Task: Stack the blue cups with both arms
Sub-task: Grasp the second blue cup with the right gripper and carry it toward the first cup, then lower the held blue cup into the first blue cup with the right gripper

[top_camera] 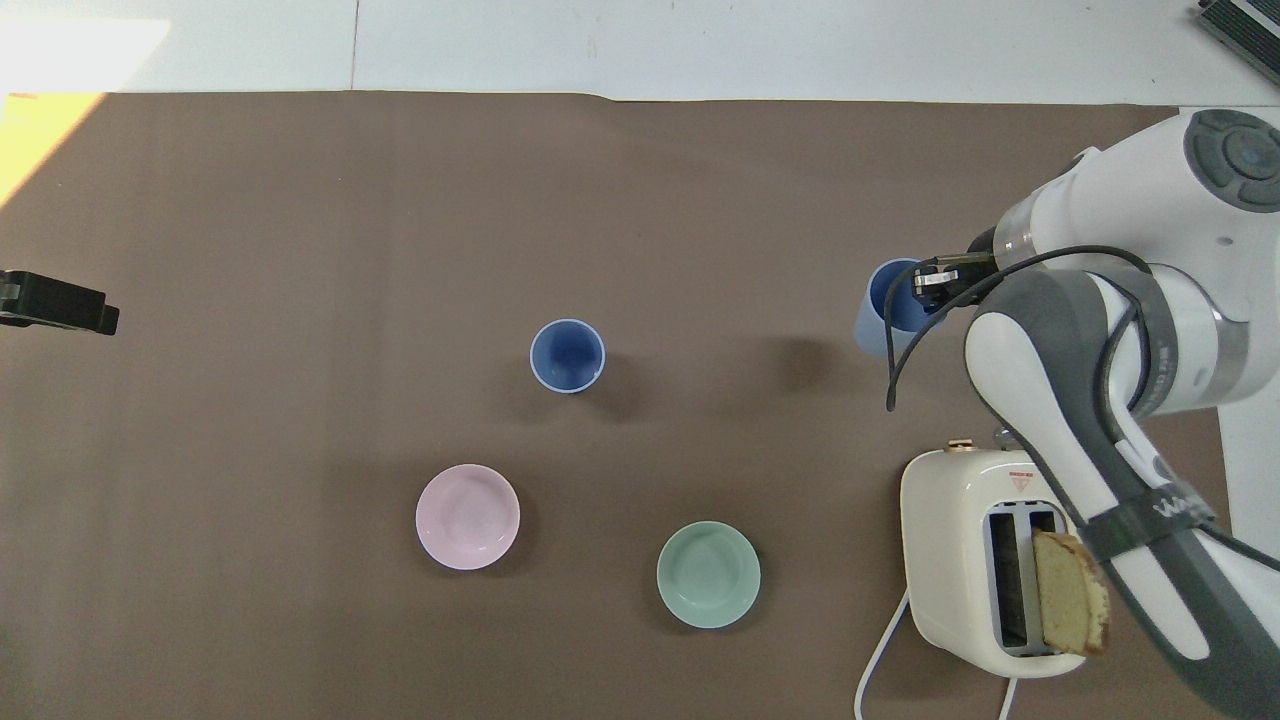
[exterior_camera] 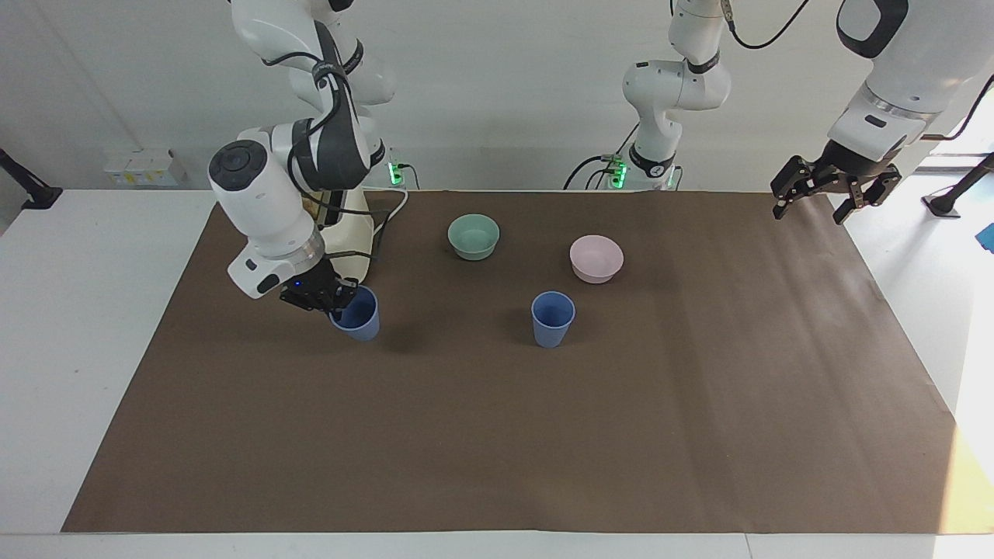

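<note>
Legible text is minimal. The grey strap (top_camera: pixel 1150 515) on the right arm (top_camera: pixel 1110 300), at the lower right of the overhead view, carries pale lettering; only the first letters, roughly "WA", can be made out. The toaster (top_camera: pixel 950 560), at the lower right of the same view, carries a small red triangular warning label (top_camera: pixel 1021 481) on its top; its print is too small to read. No other text, number or brand is readable in either view.

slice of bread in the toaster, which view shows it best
The overhead view: the slice of bread stands in a slot of the cream toaster, fully visible. In the facing view the right arm hides most of the toaster, and only a small bit of the bread shows.
</note>
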Controlling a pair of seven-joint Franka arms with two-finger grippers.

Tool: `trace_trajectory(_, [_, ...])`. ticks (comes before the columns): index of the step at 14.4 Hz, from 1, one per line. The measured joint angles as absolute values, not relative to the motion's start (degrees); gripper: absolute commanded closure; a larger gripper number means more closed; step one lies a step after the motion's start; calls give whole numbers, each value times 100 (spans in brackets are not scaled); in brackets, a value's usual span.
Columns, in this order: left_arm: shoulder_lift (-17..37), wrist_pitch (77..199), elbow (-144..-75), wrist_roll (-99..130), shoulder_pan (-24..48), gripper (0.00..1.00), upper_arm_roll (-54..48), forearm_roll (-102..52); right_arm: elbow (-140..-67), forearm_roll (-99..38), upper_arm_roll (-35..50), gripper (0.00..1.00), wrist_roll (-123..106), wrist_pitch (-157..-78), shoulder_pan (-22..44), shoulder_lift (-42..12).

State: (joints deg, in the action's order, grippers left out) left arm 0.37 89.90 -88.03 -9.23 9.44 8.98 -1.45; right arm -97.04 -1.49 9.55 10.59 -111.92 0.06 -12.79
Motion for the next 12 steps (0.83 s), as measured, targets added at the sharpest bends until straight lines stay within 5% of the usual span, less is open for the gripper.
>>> trace_trajectory(12, [36,8990,-8803,-924,945,0,872,-145,-8250,145,989,100,3924,-10814,2177,-1745])
